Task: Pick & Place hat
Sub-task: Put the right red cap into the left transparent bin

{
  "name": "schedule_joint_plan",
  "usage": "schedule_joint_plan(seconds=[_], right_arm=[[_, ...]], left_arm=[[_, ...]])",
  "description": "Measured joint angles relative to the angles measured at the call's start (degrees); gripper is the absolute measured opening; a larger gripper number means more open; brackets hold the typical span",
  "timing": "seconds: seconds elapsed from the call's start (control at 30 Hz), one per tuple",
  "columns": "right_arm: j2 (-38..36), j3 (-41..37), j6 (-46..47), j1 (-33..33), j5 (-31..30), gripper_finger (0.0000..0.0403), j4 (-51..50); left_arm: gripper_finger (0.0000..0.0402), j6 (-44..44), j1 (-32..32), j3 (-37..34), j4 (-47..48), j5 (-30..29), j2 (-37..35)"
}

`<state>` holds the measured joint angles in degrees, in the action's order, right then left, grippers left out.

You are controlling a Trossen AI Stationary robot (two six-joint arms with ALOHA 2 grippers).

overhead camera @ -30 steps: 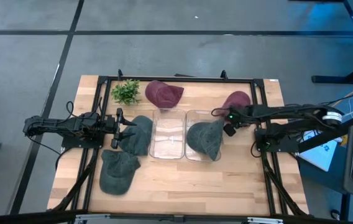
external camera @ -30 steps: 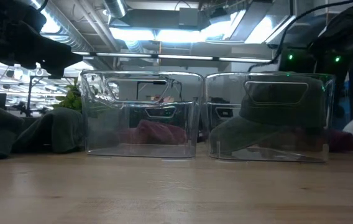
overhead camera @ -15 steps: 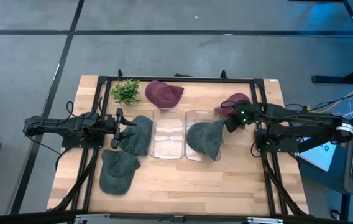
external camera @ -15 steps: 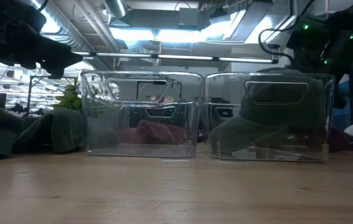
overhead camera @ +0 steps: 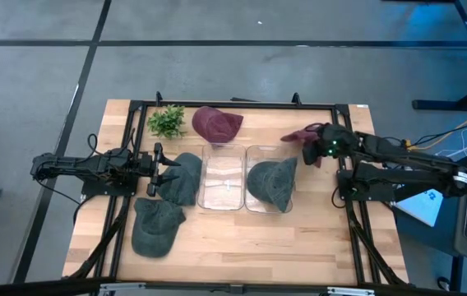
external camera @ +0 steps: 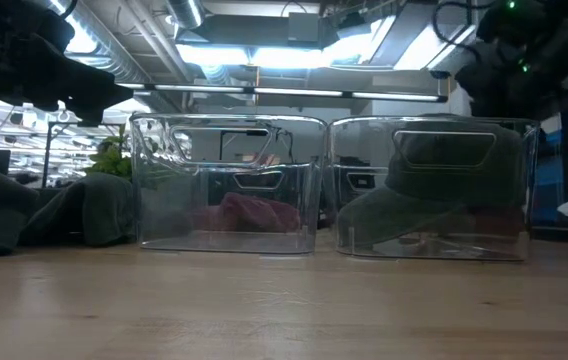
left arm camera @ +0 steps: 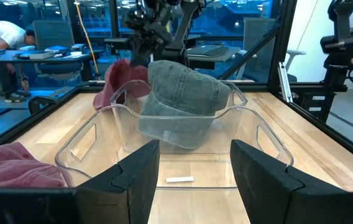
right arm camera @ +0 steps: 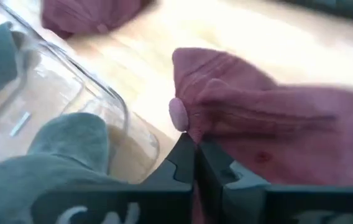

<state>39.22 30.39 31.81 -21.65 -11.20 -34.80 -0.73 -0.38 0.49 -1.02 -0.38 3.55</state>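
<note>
High view — right claw [overhead camera: 314, 141] pinching maroon hat [overhead camera: 304, 135] beside clear bin [overhead camera: 268, 206], left claw [overhead camera: 158, 169] spread open.

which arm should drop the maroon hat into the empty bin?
Right. The right gripper is already shut on the maroon hat, lifted just beside the bins. The left gripper waits open across the empty bin, by a gray hat.
</note>
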Motion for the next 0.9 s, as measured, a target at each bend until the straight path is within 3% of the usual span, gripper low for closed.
schedule_joint_plan(seconds=[0.2,0.43,0.9], right_arm=[[0.9,6.5,-8.4,0.0,0.1,0.0002,0.0],[4.8,14.9,-19.4,0.0,-4.3,0.0002,-0.6],[15.7,30.5,-35.2,0.4,-1.4,0.0002,0.6]], left_arm=[[0.0194,0.0,0.0,0.0,0.0,0.0,0.0],[0.0194,0.0,0.0,0.0,0.0,0.0,0.0],[0.0194,0.0,0.0,0.0,0.0,0.0,0.0]])
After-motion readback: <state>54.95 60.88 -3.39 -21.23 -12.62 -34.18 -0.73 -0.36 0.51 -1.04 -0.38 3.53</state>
